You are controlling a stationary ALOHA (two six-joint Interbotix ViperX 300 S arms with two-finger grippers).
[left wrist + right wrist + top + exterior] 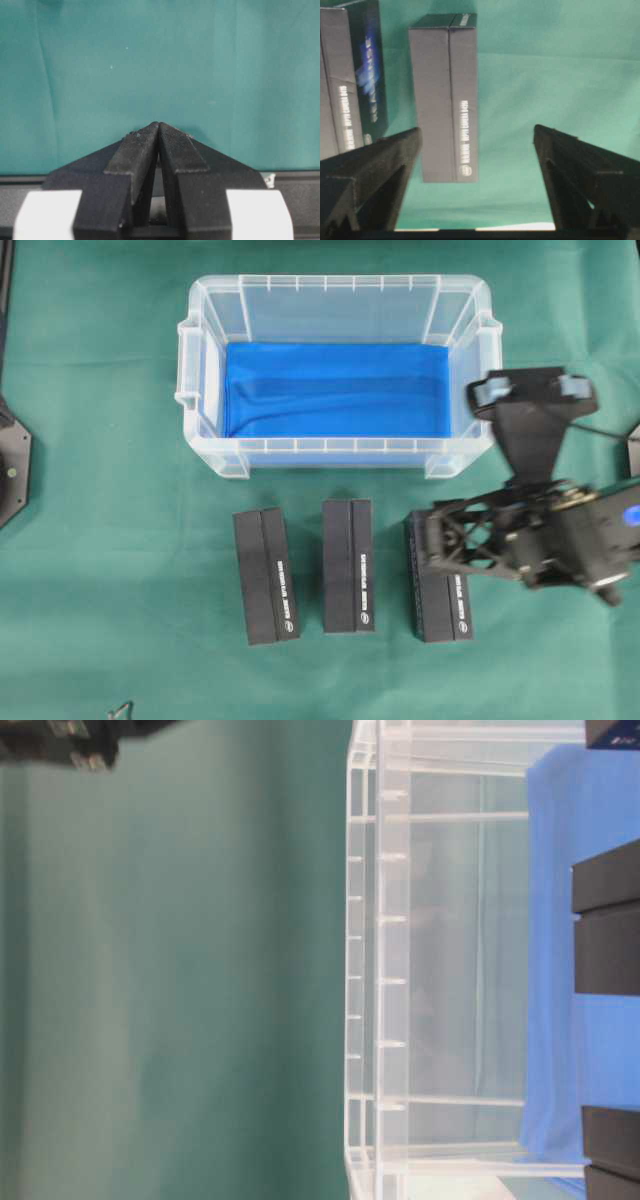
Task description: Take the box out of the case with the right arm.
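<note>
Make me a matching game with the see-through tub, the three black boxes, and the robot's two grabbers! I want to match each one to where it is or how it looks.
Things:
1. case
2. three black boxes
3. left gripper
4. right gripper

Descriptions:
A. fingers pressed together over bare green cloth
B. clear, with only blue lining inside
C. fingers spread wide, holding nothing
D. standing in a row on the green cloth in front of the tub

Pairs: 1-B, 2-D, 3-A, 4-C

Case: we see the clear ribbed case (385, 970) from centre toward 3 o'clock.
Lining: we see blue lining (550, 920) at 3 o'clock.
Cloth: green cloth (170, 980) fills 9 o'clock.
</note>
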